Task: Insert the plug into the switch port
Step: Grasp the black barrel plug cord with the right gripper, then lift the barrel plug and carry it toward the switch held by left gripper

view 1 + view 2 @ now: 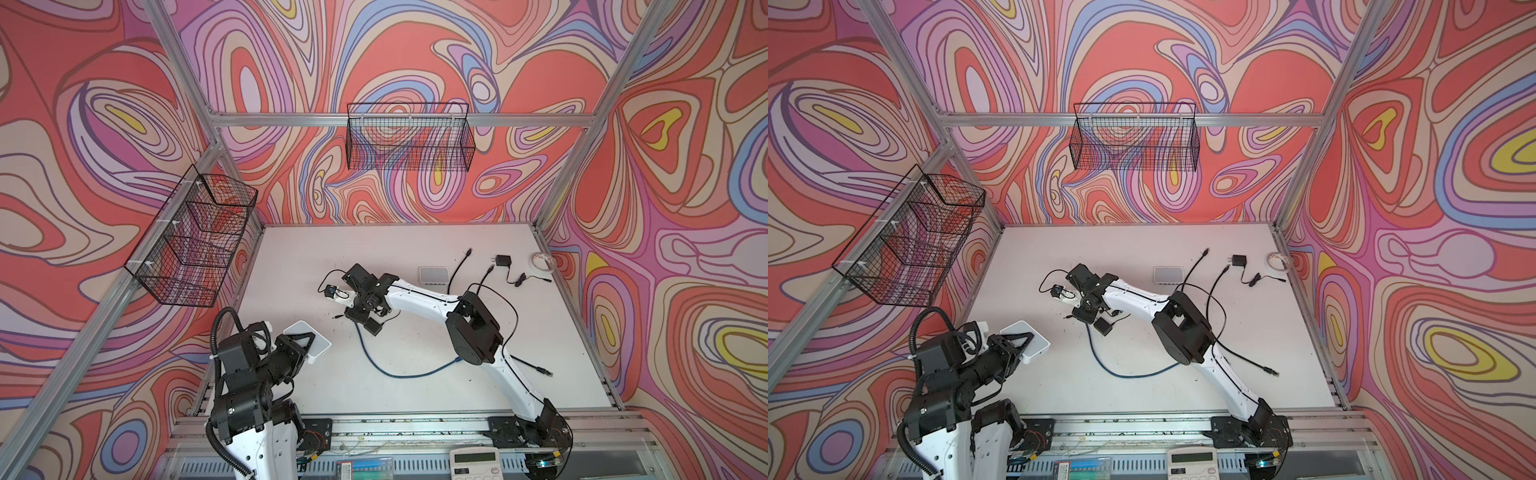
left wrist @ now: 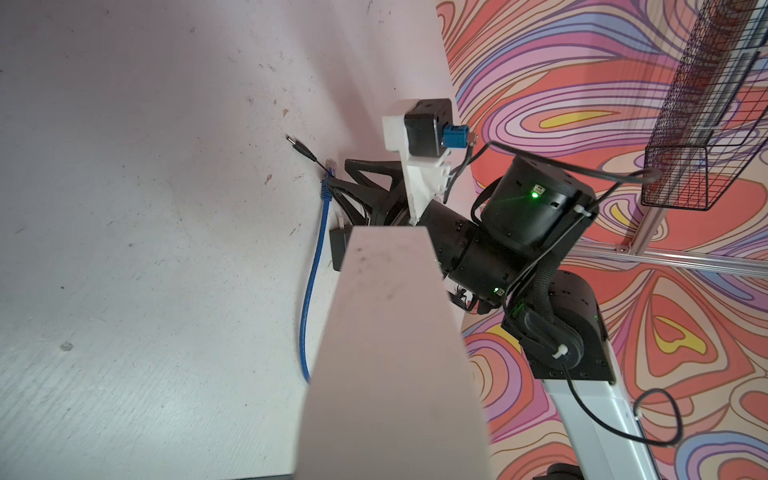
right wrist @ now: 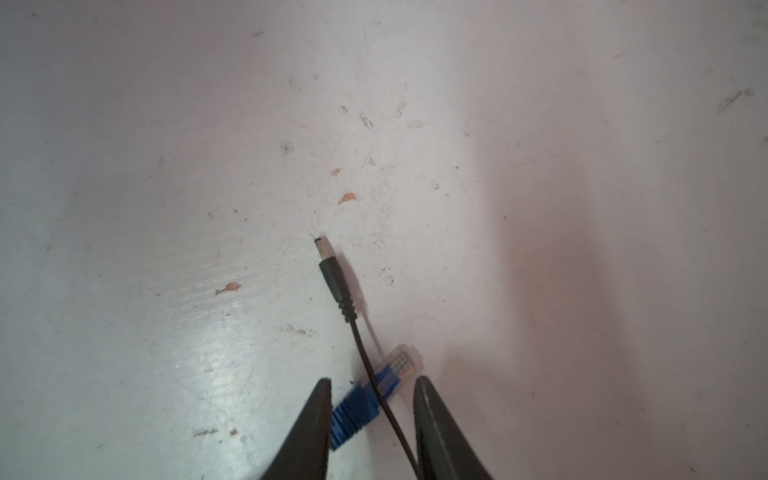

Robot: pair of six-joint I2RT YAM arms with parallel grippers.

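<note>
Two switches: near switch (image 1: 321, 344) clamped in left pincer (image 1: 303, 347) — far switch (image 1: 434, 274) on the surface (image 1: 291, 270). Right pincer (image 3: 374, 384), part-open, straddles one blue plug (image 3: 353, 409), one black cord (image 3: 359, 340).

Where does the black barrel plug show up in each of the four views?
In a top view: barrel plug on the table, just left of the blue cable's upper end.
In a top view: same place, left of the cable's upper end.
Left wrist: past the held switch, beside the cable's end.
Right wrist: mid-picture, ahead of the jaws.
Shared landmark: the blue cable's clear-tipped end, next to the plug everywhere.
</note>
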